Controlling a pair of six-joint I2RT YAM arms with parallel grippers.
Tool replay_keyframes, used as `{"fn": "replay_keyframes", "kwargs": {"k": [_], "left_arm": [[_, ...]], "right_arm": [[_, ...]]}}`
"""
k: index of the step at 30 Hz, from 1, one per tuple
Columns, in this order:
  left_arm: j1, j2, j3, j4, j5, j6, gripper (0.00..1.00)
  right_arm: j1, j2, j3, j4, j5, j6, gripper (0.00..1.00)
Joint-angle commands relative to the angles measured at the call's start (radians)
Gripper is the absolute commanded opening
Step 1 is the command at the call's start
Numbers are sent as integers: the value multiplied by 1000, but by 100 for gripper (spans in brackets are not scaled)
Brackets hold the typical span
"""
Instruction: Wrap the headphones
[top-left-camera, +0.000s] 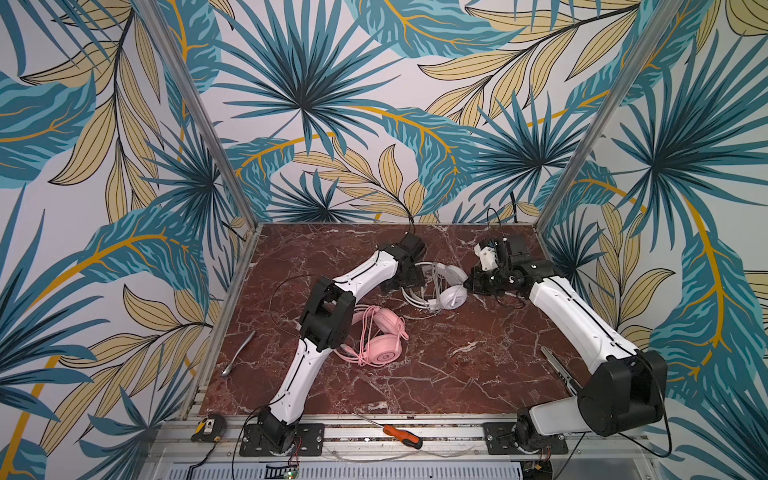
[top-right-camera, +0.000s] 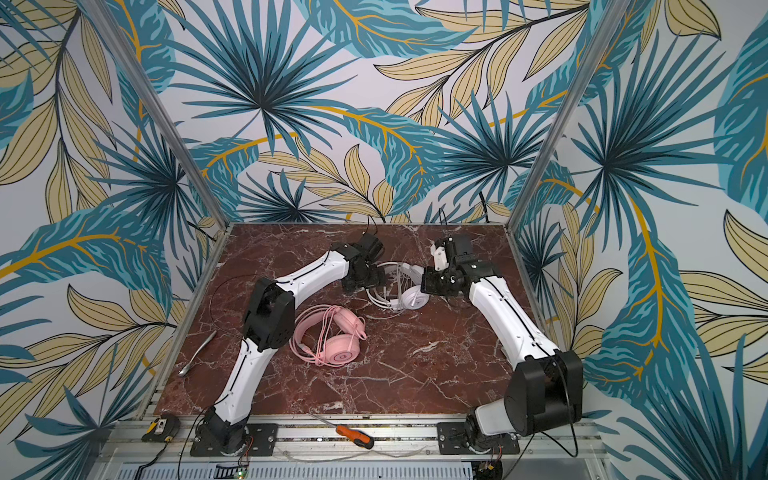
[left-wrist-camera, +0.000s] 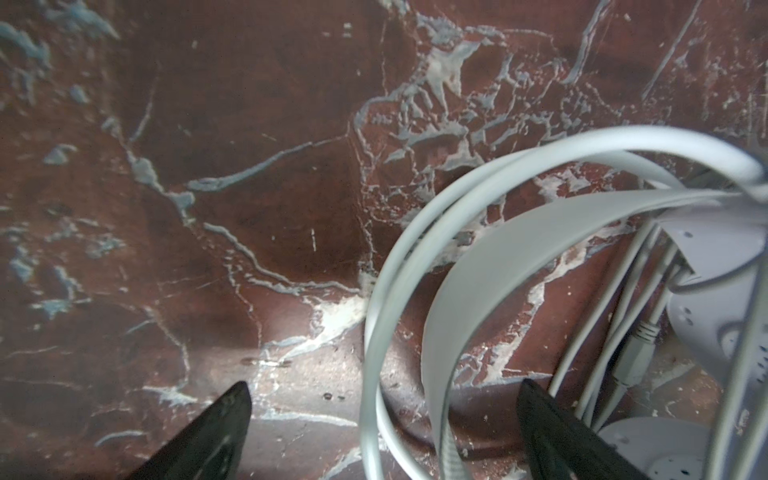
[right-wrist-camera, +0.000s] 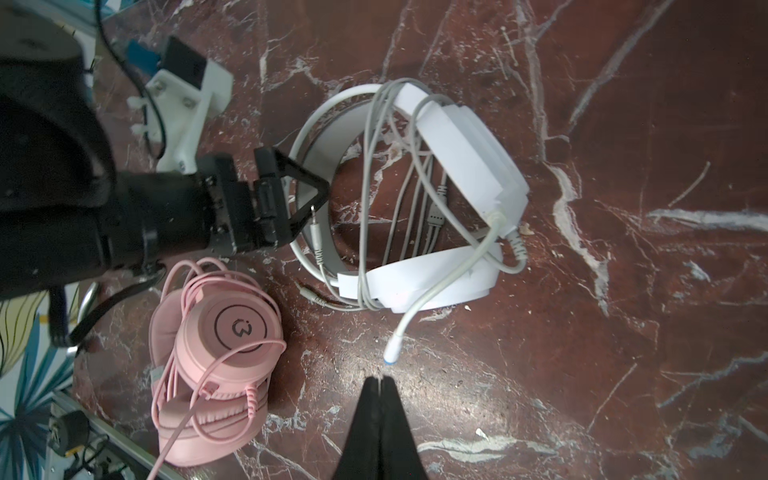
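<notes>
While both arms reach toward the back of the marble table (top-left-camera: 436, 374), I see the left gripper (left-wrist-camera: 384, 386) spread wide. Its two black fingers stand either side of the headband of the white headset (right-wrist-camera: 457, 141) and a loop of the white cable (left-wrist-camera: 370, 332); whether either finger touches them I cannot tell. The right gripper (right-wrist-camera: 380, 380) is closed with nothing between its fingers, its tip just short of the white boom mic (right-wrist-camera: 392, 353). In both top views the white headset lies between the two grippers, its cable draped loosely across it. The pink headset (top-left-camera: 382, 353) lies nearer the front, beside the elbow of the left arm (top-left-camera: 328, 316), with the pink cable (right-wrist-camera: 250, 399) looped around its earcups. A spoon (top-left-camera: 239, 353) lies on the table near its left edge, and a screwdriver (top-left-camera: 401, 434) rests on the front rail (top-left-camera: 457, 432).
</notes>
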Motion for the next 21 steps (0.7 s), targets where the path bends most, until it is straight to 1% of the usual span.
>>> {"fn": "replay_keyframes", "kwargs": {"k": [1, 6, 12, 17, 21], "left_arm": [[3, -37, 46, -7, 20, 2, 100], [4, -48, 31, -7, 28, -3, 100], [8, -82, 36, -7, 17, 2, 99], [23, -108, 54, -7, 17, -3, 100], [34, -130, 68, -7, 12, 1, 100]], "right_arm": [[34, -29, 24, -7, -73, -25, 0], [94, -50, -58, 110, -116, 86, 0], [196, -5, -116, 163, -73, 135, 0], [215, 25, -152, 231, -30, 186, 0], [218, 51, -157, 260, -41, 189, 0]]}}
